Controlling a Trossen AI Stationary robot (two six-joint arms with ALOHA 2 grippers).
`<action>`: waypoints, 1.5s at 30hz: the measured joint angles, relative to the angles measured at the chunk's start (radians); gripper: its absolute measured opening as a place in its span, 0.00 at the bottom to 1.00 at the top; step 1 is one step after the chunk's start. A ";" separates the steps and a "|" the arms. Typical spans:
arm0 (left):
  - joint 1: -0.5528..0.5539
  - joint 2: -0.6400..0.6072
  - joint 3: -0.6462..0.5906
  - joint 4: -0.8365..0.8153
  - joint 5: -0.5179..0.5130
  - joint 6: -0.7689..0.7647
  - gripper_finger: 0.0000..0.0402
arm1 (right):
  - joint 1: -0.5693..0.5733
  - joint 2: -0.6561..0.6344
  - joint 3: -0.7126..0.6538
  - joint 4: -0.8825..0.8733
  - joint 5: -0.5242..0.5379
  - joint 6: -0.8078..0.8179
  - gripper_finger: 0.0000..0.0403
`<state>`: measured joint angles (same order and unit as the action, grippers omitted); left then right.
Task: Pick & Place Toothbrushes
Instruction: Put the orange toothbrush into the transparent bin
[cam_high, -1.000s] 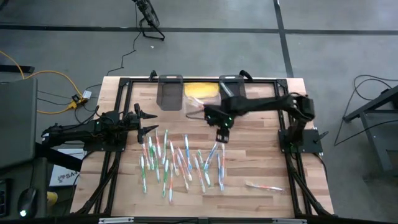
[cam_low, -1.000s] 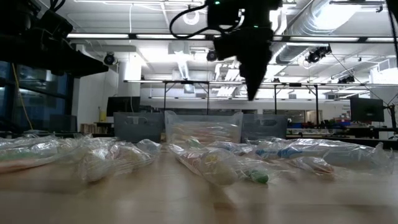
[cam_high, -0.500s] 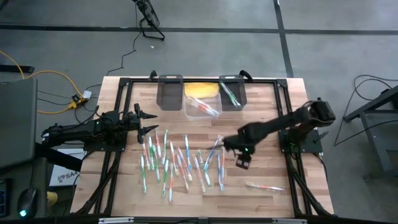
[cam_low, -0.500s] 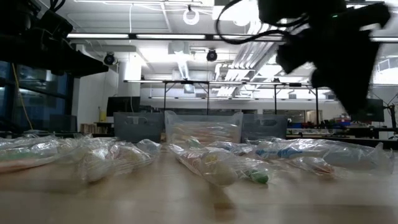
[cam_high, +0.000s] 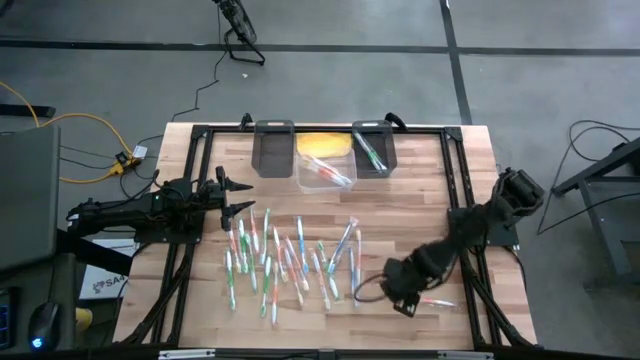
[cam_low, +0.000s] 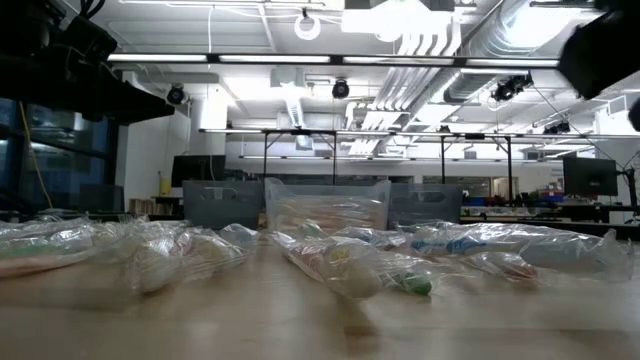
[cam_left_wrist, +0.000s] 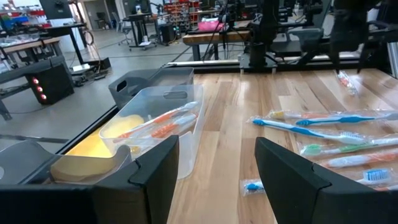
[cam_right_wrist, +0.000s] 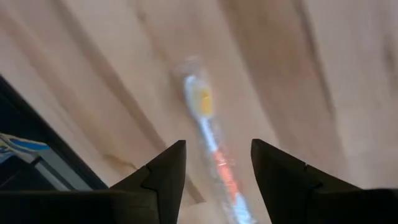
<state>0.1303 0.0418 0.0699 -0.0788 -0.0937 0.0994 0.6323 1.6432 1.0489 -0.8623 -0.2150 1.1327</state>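
Many wrapped toothbrushes with green, blue, pink and white handles lie scattered flat on the middle of the wooden table. One lone orange-and-white toothbrush lies apart at the near right. My right gripper hangs just above it, pointing steeply down and open. In the right wrist view the toothbrush shows on the wood between the spread fingers of the right gripper. My left gripper waits open and level at the table's left side, also seen in its own view.
At the far edge stand a dark bin, a clear bin holding a few toothbrushes over something yellow, and a second dark bin with toothbrushes. A black frame runs along the table's sides. Bare wood lies near the lone toothbrush.
My right gripper has swung from the table's middle, just in front of the bins, toward the near right corner. It sank and rolled about its pointing line on the way, and now stands over the lone toothbrush. Its fingers kept the same gap.
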 joint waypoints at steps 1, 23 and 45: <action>0.000 0.000 0.000 0.000 0.000 0.000 0.51 | 0.019 0.000 0.000 0.008 0.010 0.016 0.43; 0.000 0.000 0.000 0.000 0.000 0.000 0.51 | 0.173 0.131 0.000 0.088 0.184 0.023 0.43; 0.000 0.000 0.000 0.000 0.000 0.000 0.51 | 0.101 0.180 0.001 0.080 0.073 -0.118 0.03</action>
<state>0.1305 0.0416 0.0700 -0.0790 -0.0937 0.0994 0.7334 1.8233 1.0496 -0.7822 -0.1423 1.0143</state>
